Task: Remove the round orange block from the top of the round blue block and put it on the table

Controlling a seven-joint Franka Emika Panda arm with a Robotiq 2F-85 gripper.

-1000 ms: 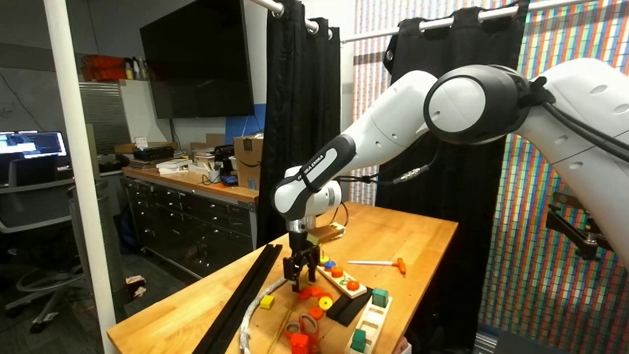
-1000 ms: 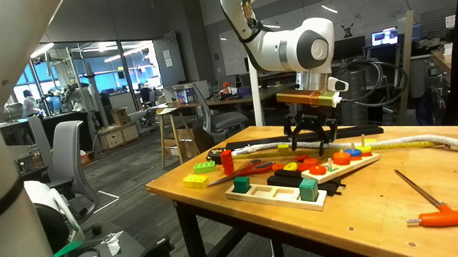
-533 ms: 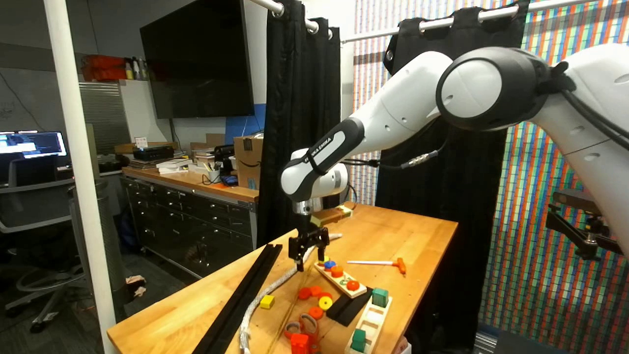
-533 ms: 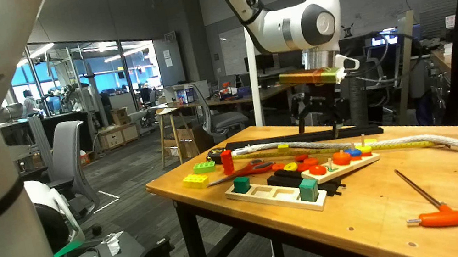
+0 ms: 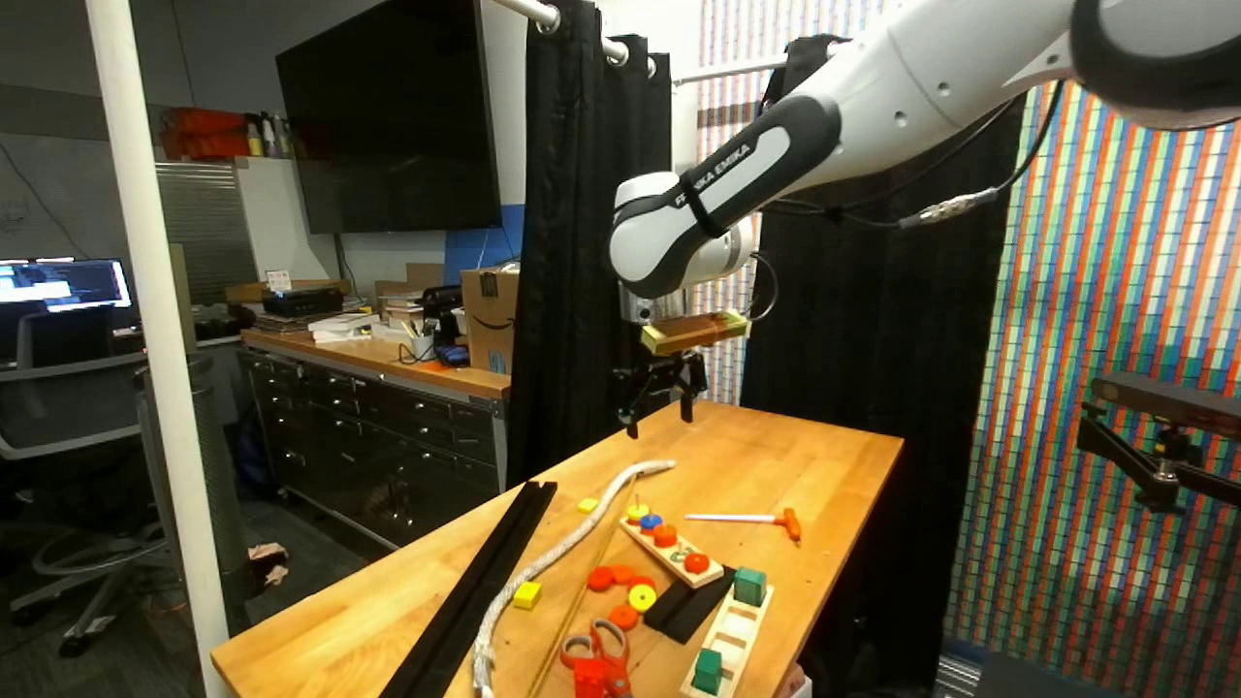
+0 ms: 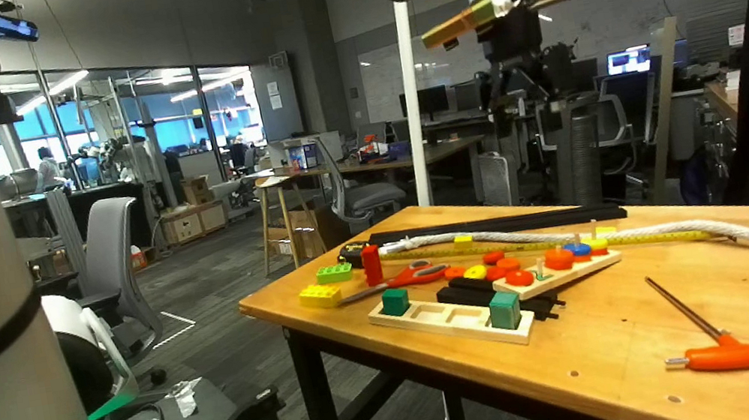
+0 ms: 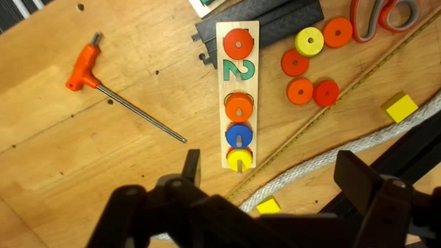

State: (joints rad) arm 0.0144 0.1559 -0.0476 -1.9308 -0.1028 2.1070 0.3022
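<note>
The round blue block (image 7: 237, 135) sits on a peg of a wooden peg board (image 7: 245, 86), with an orange edge showing beneath it. Only the bare peg shows above its top. It also shows in both exterior views (image 5: 652, 523) (image 6: 578, 250). Several round orange and red blocks lie flat on the table beside the board, among them an orange block (image 7: 300, 91) touching a red block (image 7: 325, 93). Which one the task means I cannot tell. My gripper (image 7: 270, 155) is open and empty. In both exterior views it hangs high above the table (image 5: 659, 425) (image 6: 527, 123).
A T-handle hex key (image 7: 82, 69) lies on one side of the board. A white rope (image 7: 299, 168), a tape measure strip (image 7: 303, 129), yellow cubes (image 7: 401, 108) and scissors (image 7: 365, 20) lie on the other. A wooden tray (image 6: 422, 312) with green cubes stands near the table edge.
My gripper has risen well above the table, away from the loose orange blocks, and turned clearly. It stays open with nothing in it. The blocks have not visibly moved.
</note>
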